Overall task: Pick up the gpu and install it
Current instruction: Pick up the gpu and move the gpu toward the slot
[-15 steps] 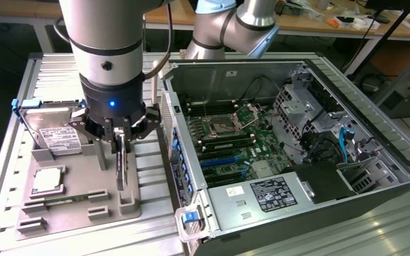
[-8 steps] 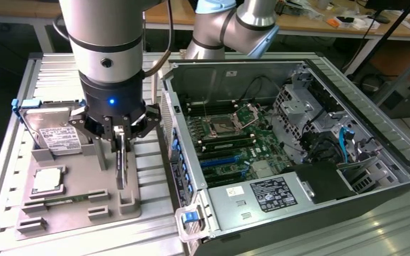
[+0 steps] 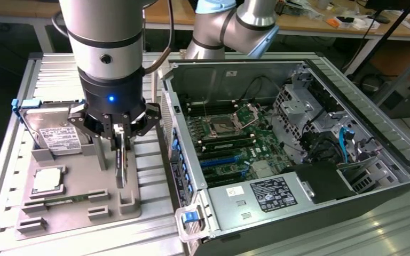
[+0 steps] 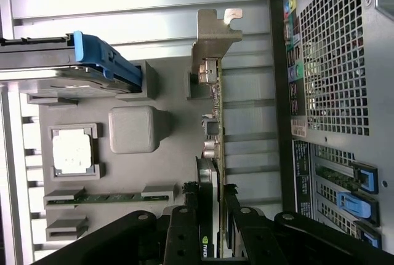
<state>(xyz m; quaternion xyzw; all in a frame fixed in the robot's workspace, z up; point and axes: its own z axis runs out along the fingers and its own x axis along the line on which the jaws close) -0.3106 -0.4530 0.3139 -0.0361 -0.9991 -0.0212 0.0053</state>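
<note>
1. Fingers (image 4: 182, 234) are clamped on the gpu (image 4: 215, 154), one on each flat face. The card stands on edge between them.
2. The gpu's long axis runs straight out from the fingers along the grey fixture tray (image 4: 160, 173). It ends at the silver bracket (image 4: 212, 34), and the card runs on past the fingers the other way, so the grip is around mid-card.
3. In the exterior view the card (image 3: 121, 162) shows as a thin strip coming out from under the fingers (image 3: 139, 125), over the tray (image 3: 84, 213).
4. The key relation is that the open computer case (image 3: 234, 66) lies to the exterior view's right of the fingers, just beside the tray. The motherboard (image 3: 226, 138) and its blue slots (image 3: 223, 160) are inside, well apart from the card.
5. On the other side of the fingers are the hard drive (image 3: 52, 130), CPU (image 3: 48, 180) and memory stick (image 4: 108, 197), all seated in the tray.
6. Hard to read:
   - The end of the card away from the bracket is cut off at the frame edge.
   - The connector edge is hidden underneath.
   - I can't tell if the card is clear of the tray's holders or seated in them.
   - I can't make out which slot is free.
</note>
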